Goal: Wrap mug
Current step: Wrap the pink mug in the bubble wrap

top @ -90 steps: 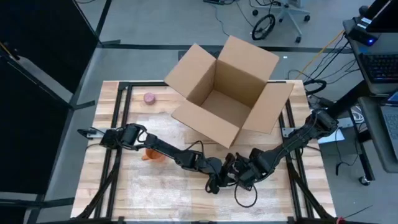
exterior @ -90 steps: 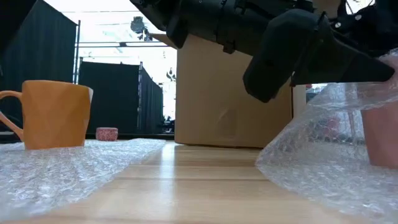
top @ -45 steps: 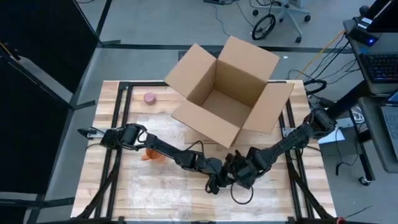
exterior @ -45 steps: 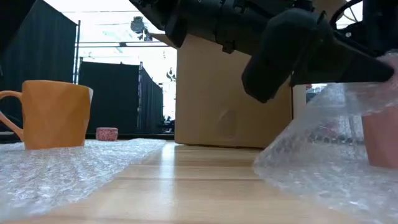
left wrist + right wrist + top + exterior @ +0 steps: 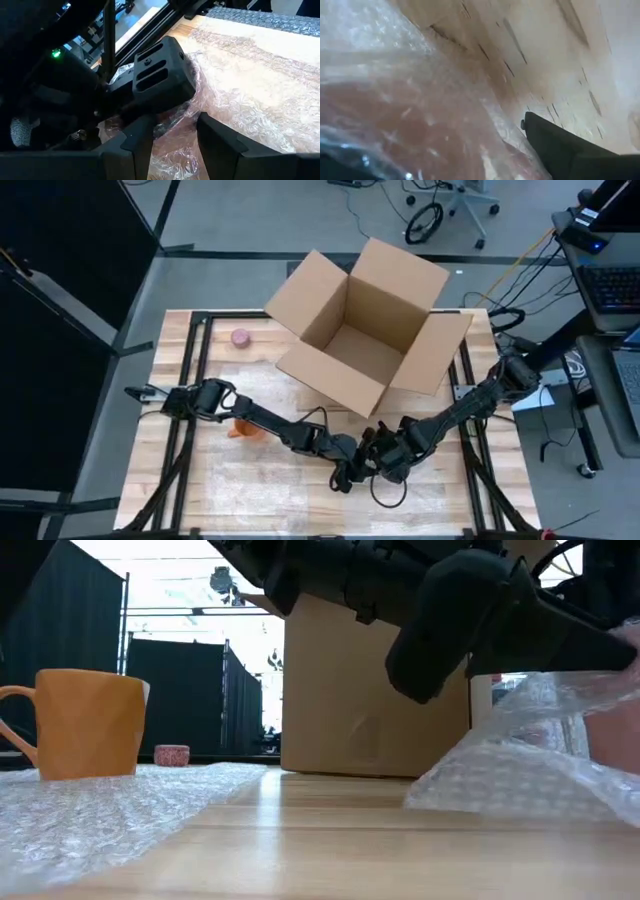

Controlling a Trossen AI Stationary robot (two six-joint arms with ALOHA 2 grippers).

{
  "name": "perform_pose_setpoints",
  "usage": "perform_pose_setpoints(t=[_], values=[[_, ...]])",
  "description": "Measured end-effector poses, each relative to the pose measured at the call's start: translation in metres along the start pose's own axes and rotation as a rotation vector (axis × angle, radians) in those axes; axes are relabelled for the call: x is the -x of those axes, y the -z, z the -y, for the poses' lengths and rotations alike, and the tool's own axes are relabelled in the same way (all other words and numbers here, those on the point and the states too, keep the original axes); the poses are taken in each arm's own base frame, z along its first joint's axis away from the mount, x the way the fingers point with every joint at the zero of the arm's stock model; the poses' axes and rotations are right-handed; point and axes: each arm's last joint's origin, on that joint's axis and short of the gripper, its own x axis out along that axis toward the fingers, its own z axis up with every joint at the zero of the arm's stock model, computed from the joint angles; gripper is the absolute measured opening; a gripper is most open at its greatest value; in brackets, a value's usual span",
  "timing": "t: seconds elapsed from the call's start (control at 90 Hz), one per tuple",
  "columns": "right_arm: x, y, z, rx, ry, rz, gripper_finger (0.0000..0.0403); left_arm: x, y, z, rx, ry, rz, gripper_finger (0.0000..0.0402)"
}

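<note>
Both arms reach low to mid-desk: left hand holding the bubble wrap, right hand spread wide at it; cardboard box behind

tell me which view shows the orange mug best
The low view: the orange mug stands upright, side-on with its handle showing, on the bubble wrap. The high view shows only an orange sliver beside the left arm. Neither wrist view shows it.
</note>
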Motion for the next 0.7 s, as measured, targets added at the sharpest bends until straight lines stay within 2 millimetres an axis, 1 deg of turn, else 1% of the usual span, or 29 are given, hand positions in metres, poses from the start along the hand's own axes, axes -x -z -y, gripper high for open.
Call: perform_pose_setpoints(t=[0.044, 0.2, 0.256, 0.311, 0.422, 0.489, 0.578, 0.7], values=[[0.000, 0.000, 0.000, -0.004, -0.007, -0.003, 0.0191, 0.000, 0.000, 0.000, 0.000, -0.001, 0.001, 0.0132], [0.009, -0.001, 0.001, -0.019, -0.044, 0.013, 0.0306, 0.000, 0.000, 0.000, 0.000, -0.003, 0.002, 0.0132], [0.014, 0.000, 0.002, -0.018, -0.051, 0.023, 0.0335, 0.000, 0.000, 0.000, 0.001, -0.006, -0.001, 0.0131], [0.021, 0.001, 0.004, -0.016, -0.050, 0.026, 0.0356, 0.000, 0.000, -0.001, 0.001, -0.011, -0.002, 0.0131], [0.042, 0.004, 0.007, -0.009, -0.057, 0.019, 0.0377, 0.000, 0.000, -0.002, 0.005, -0.015, -0.009, 0.0131], [0.059, 0.006, 0.008, -0.002, -0.077, 0.032, 0.0378, 0.000, 0.000, -0.002, 0.000, -0.020, -0.005, 0.0131], [0.071, 0.009, 0.013, 0.007, -0.039, 0.038, 0.0378, 0.000, 0.001, -0.002, 0.000, -0.017, -0.011, 0.0131], [0.096, 0.010, 0.015, 0.006, -0.104, 0.102, 0.0378, 0.000, 0.001, -0.001, 0.000, -0.015, -0.012, 0.0131]])
